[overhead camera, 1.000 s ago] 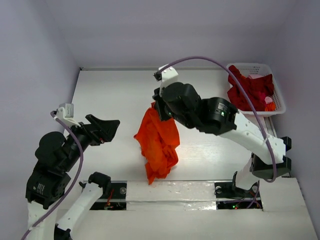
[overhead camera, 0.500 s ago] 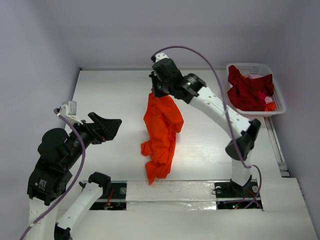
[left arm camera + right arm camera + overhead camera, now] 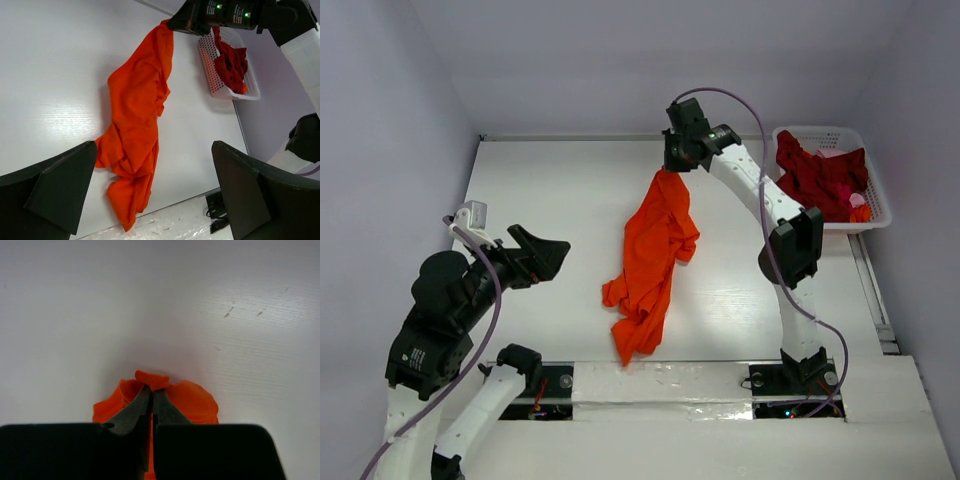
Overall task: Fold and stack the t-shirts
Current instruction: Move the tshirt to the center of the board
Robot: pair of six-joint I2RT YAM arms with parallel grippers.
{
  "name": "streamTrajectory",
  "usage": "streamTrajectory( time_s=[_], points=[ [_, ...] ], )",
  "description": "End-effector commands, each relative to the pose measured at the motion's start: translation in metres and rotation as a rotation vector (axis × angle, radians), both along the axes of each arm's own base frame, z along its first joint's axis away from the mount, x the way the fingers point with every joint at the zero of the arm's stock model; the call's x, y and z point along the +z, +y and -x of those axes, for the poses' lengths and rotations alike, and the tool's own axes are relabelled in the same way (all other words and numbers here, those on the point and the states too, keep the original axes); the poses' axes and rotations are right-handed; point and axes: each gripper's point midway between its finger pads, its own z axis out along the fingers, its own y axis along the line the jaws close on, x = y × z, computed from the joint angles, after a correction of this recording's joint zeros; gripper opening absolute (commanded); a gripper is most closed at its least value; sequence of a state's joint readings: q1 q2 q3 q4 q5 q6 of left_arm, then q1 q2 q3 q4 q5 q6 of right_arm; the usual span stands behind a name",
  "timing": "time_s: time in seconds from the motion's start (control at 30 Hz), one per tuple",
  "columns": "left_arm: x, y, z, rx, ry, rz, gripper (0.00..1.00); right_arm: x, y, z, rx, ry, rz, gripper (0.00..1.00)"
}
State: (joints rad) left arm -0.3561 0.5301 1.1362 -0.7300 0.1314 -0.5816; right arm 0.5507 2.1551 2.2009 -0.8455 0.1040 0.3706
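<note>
A bright orange t-shirt (image 3: pixel 650 255) stretches in a crumpled strip from the far middle of the table toward the near edge. Its far end is pinched in my right gripper (image 3: pixel 670 168), which is shut on the cloth; the wrist view shows orange fabric (image 3: pixel 190 400) bunched around the closed fingertips (image 3: pixel 151 390). My left gripper (image 3: pixel 548 252) hovers open and empty over the left of the table, apart from the orange t-shirt (image 3: pixel 137 120). Dark red t-shirts (image 3: pixel 820 180) lie heaped in the white basket (image 3: pixel 875 205) at the far right.
The basket (image 3: pixel 207 60) with the dark red cloth (image 3: pixel 230 62) stands against the right wall. The shirt's lower tip reaches the taped strip (image 3: pixel 720 380) at the table's near edge. Walls close in the left, back and right sides.
My right gripper has carried the orange t-shirt's top end away from the bases toward the back and right, stretching the shirt out along the table. The left arm has barely shifted.
</note>
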Motion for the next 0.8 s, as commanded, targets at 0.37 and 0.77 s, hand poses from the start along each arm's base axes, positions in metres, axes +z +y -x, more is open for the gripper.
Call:
streamTrajectory(
  time_s=[0.37, 0.77],
  points=[
    [0.001, -0.005, -0.004, -0.019, -0.012, 0.013, 0.99, 0.006, -0.003, -0.049, 0.017, -0.081, -0.036, 0.77],
    [-0.008, -0.007, -0.008, -0.021, 0.001, 0.005, 0.99, 0.105, -0.074, 0.002, -0.178, -0.262, -0.029, 0.93]
  ],
)
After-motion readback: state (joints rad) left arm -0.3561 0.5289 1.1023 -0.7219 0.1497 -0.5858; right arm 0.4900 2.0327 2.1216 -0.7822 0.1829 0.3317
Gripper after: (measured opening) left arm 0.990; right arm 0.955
